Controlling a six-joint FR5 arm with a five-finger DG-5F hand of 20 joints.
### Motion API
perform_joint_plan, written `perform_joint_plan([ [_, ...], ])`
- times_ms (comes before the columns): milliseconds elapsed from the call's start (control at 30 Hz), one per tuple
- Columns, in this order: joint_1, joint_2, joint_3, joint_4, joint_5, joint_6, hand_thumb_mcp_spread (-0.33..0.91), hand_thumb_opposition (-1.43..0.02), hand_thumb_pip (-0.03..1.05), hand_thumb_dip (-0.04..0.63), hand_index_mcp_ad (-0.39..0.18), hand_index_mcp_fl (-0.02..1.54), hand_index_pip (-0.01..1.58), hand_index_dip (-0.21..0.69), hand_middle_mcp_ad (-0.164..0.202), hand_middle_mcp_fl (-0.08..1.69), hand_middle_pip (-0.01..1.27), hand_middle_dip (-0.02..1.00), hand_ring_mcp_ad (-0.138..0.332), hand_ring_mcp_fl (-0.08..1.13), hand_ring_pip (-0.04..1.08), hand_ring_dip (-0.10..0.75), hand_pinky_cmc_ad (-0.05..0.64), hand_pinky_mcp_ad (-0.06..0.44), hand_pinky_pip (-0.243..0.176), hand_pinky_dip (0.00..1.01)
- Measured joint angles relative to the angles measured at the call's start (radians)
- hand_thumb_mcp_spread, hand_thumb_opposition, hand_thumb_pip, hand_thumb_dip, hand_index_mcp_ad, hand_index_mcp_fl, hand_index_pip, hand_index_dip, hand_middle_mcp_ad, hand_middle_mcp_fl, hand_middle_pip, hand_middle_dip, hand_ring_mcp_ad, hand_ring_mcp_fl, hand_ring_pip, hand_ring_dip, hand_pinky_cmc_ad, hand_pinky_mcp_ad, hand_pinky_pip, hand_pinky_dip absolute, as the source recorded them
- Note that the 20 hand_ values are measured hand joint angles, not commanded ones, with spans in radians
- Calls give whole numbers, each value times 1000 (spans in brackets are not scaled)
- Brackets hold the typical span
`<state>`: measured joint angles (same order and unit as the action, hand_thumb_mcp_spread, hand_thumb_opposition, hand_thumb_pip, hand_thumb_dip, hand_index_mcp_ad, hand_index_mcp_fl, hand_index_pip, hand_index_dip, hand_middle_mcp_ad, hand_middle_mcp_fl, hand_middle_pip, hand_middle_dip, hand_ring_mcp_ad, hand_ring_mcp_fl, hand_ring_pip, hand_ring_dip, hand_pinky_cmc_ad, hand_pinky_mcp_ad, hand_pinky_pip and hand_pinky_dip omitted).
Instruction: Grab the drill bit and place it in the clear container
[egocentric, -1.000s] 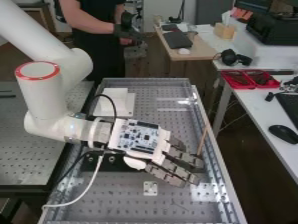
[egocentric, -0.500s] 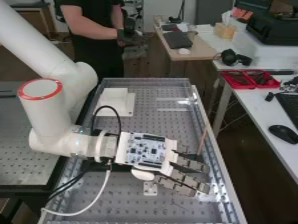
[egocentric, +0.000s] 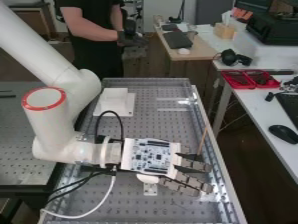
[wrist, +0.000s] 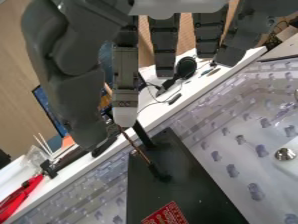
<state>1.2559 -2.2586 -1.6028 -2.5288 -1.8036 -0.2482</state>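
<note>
The dark grey robotic hand (egocentric: 181, 182) hangs over the perforated metal bench (egocentric: 126, 202), its fingers roughly straight and relaxed, with a blue-and-white circuit board (egocentric: 149, 156) on its back. In the wrist view, the slender brown spiral drill bit (wrist: 136, 148) slants up from a small black fitting (wrist: 159, 174) at the flat black plate (wrist: 187, 182), its upper part close by the thumb (wrist: 80, 105) and the pale-tipped finger (wrist: 125, 114) (whether either one touches it, I cannot tell). The step in hand looks like lining up for the grasp; nothing suggests a firm grip. Next, the thumb and that finger should close evenly on the shaft, then draw it out along its own slant before any carry to the clear container. A shaft this thin could roll or tip if one side presses first.
</note>
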Motion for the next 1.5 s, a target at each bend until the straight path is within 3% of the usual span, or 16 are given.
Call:
perform_joint_plan([
  [300,1,-1,-5,21,2,-28,534,-817,518,213,-87,239,1414,283,108,147,134,175,264,-5,82,-3,300,197,-91,180],
  [367,1,-2,-5,30,2,-22,532,-817,515,213,-87,257,1414,283,93,147,134,175,264,-3,82,-3,298,201,-94,180],
  [567,-6,-16,-2,52,-15,23,560,-834,510,215,-87,304,1382,276,91,147,134,180,265,0,82,-3,302,201,-91,180],
  [1033,-18,-27,-8,103,-57,1,564,-840,494,215,-87,374,1295,232,94,187,138,188,265,14,82,-3,305,197,-91,180],
  [1167,-23,-32,-6,110,-81,-6,567,-846,494,215,-119,375,1295,236,91,187,134,188,265,14,82,-3,305,202,-91,180],
  [1500,-41,-47,6,139,-125,-10,595,-864,494,211,-136,405,1306,232,91,188,134,188,257,16,82,-3,305,202,-91,180],
])
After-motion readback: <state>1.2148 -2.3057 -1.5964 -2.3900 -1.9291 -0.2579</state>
